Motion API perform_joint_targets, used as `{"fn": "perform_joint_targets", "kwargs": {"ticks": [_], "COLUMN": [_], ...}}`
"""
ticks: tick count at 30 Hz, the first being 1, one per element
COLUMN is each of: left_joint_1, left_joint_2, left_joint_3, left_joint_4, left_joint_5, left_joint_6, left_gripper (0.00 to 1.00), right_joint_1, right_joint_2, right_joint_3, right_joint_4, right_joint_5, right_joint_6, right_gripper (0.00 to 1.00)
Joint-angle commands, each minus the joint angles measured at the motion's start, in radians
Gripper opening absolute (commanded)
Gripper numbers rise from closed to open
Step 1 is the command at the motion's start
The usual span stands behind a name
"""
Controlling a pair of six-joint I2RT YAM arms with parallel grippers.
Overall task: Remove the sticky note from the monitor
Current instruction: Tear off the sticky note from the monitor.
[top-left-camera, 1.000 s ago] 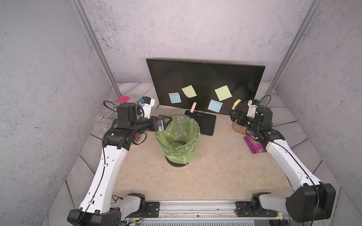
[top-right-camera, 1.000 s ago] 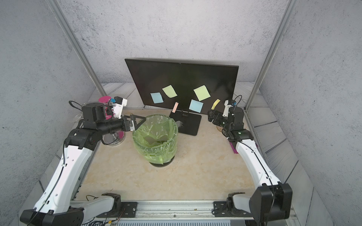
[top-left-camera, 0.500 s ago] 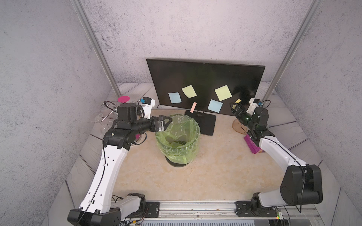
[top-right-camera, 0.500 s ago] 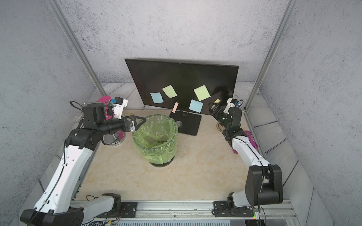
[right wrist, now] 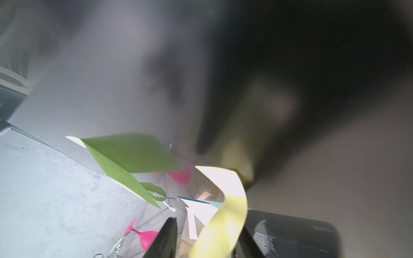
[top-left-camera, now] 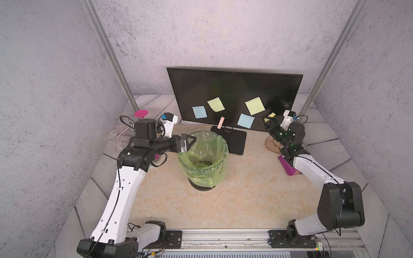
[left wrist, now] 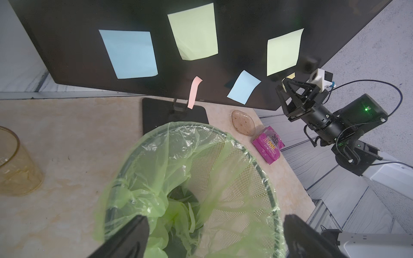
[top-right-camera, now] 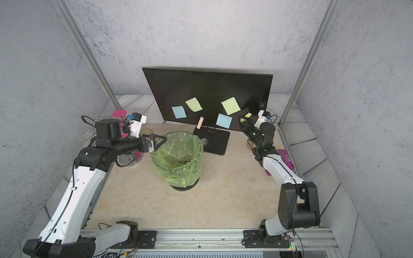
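The left arm [top-left-camera: 125,189] and right arm [top-left-camera: 312,172] are glossy white shells between bulky black joint housings, a thin black cable running along each. The left hand [top-left-camera: 190,144] and right hand [top-left-camera: 268,121] are black with triangular open-frame fingers [left wrist: 125,243], each beside a white camera block [top-left-camera: 170,120] with a blue plug.

The monitor [top-left-camera: 234,89] is a big black screen. It stands upright on a thin neck and flat black base at the back of the worktop [top-left-camera: 245,189]. 1 small yellow sticky note [top-left-camera: 271,115] curls off its lower corner, between the right gripper's [top-left-camera: 268,121] jaws.
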Motion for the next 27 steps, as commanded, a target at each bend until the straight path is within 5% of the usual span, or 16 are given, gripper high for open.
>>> {"fn": "perform_joint_targets", "kwargs": {"ticks": [1, 8, 17, 27], "left_joint_1": [0.006, 0.006, 0.006, 0.006], "left_joint_2": [-0.005, -0.001, -0.001, 0.002], "left_joint_3": [0.005, 0.0, -0.009, -0.014], "left_joint_4": [0.001, 0.001, 0.008, 0.015], "left_joint_5": [0.0, 0.0, 0.003, 0.002], "left_joint_6": [0.017, 0.022, 0.021, 0.019], "left_gripper": [1.0, 1.0, 1.0, 1.0], "right_joint_1": [-0.006, -0.005, -0.001, 0.079], "right_joint_2": [0.007, -0.022, -0.107, -0.197], "right_joint_3": [-0.001, 0.006, -0.002, 0.057], "right_joint_4": [0.029, -0.014, -0.108, -0.317], "right_joint_5": [-0.032, -0.074, -0.101, -0.107], "right_joint_6": [0.004, -0.03, -0.138, -0.419], "right_gripper": [0.32, 0.0, 0.0, 0.0]}}
